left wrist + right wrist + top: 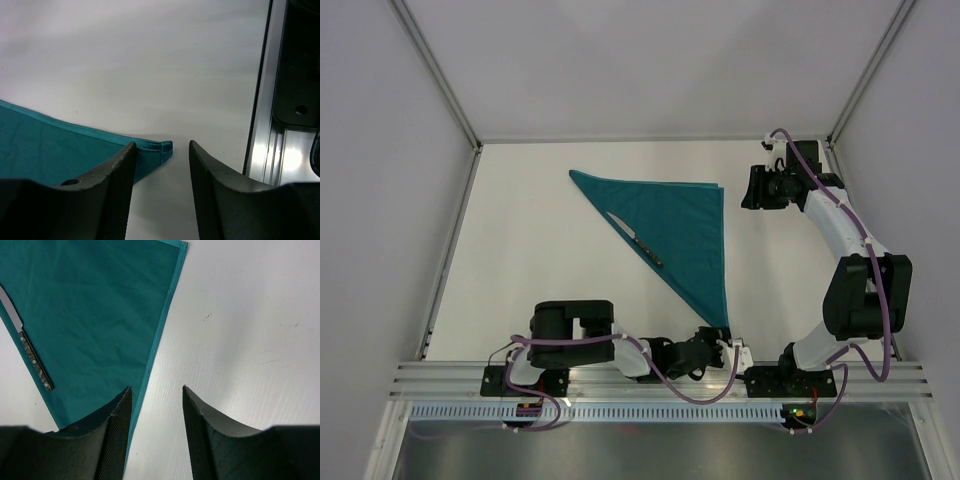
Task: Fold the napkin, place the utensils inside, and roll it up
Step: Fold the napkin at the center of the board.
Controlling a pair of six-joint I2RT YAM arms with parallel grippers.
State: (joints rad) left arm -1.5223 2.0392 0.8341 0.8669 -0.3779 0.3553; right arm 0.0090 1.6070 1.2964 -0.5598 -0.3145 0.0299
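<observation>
The teal napkin (pixel 675 225) lies flat on the white table, folded into a triangle. The knife (pixel 634 238) lies along its long diagonal edge, blade up-left, dark handle down-right. My left gripper (pixel 732 345) is open and low at the napkin's near corner (pixel 161 147); that corner lies between the fingertips. My right gripper (pixel 750 188) is open and empty, hovering just right of the napkin's far right corner. In the right wrist view the napkin (pixel 95 315), its hemmed edge and the knife (pixel 30 352) show.
A metal rail (pixel 660 375) runs along the near table edge; it also shows in the left wrist view (pixel 272 125), close to the right of the gripper. White walls (pixel 650 70) with metal corner posts enclose the table.
</observation>
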